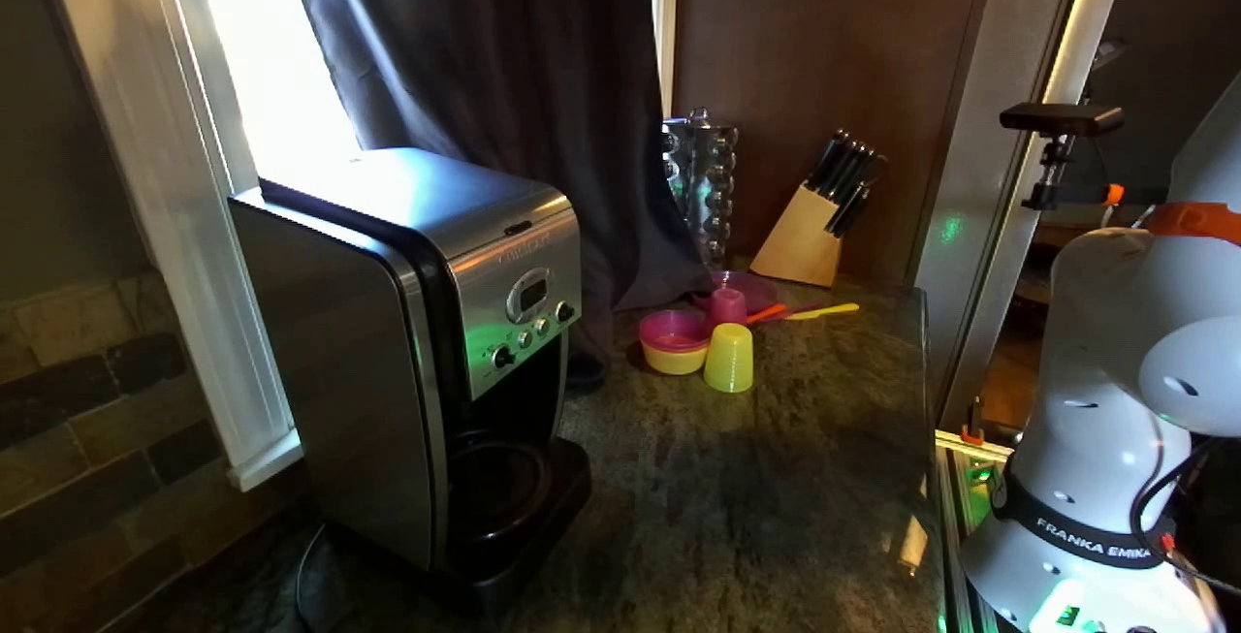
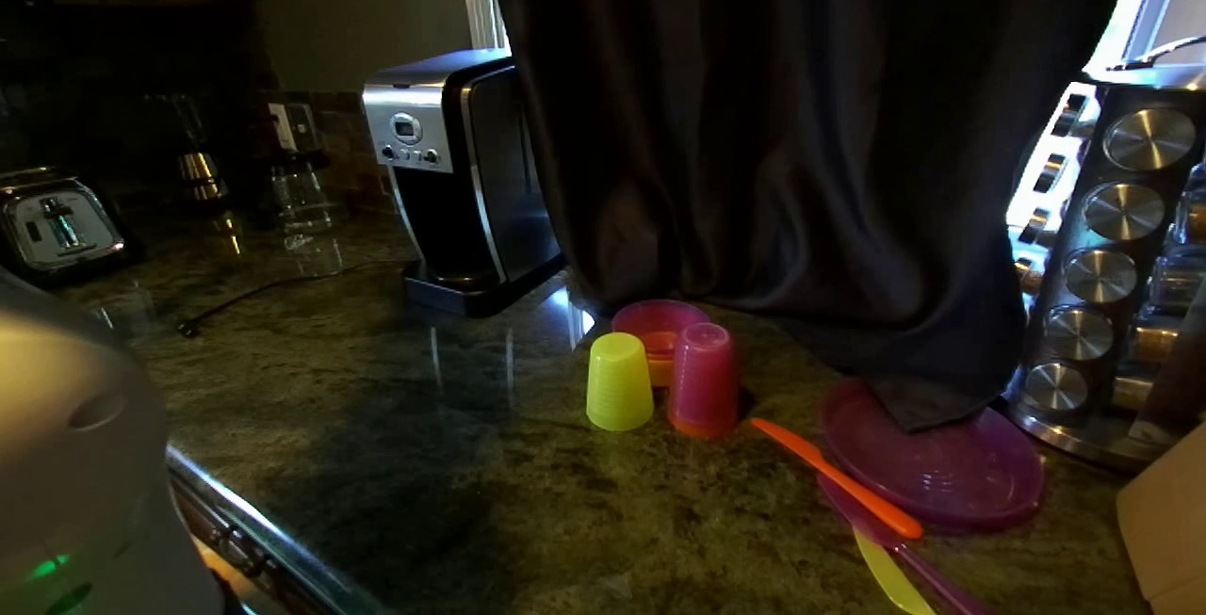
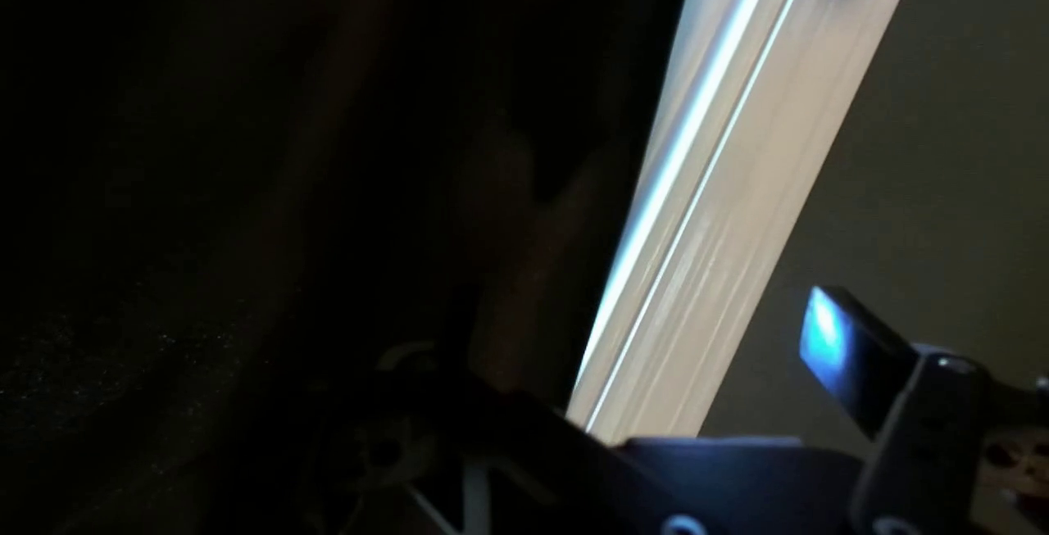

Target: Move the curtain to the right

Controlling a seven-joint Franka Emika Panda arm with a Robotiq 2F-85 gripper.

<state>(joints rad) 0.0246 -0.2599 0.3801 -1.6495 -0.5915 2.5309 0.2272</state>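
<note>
The dark curtain (image 2: 782, 125) hangs in long folds over the window (image 1: 267, 61), reaching down to the surface (image 2: 452, 474), where one corner lies on a purple plate (image 2: 985, 478). In the wrist view it fills the left side, next to the pale window frame (image 3: 729, 215). There the tool (image 3: 643, 338) has its fingers spread wide, the frame showing between them; one finger nearly vanishes against the dark cloth, so I cannot tell whether it touches the curtain. Near the hem stand a yellow cup (image 2: 619, 384) and a pink cup (image 2: 702, 375), both upside down, with stacked bowls (image 1: 672, 347) just beside them. An orange knife (image 2: 843, 483) lies by the plate. The coffee maker (image 1: 388, 352) stands at one side edge of the curtain and a spice rack (image 2: 1100, 274) at the other, with a wooden knife block (image 1: 800, 240) near the rack. Farther out, the white arm (image 1: 1096, 400) rises beside the edge of the surface, and a toaster (image 2: 61, 224) sits well apart from the curtain.
</note>
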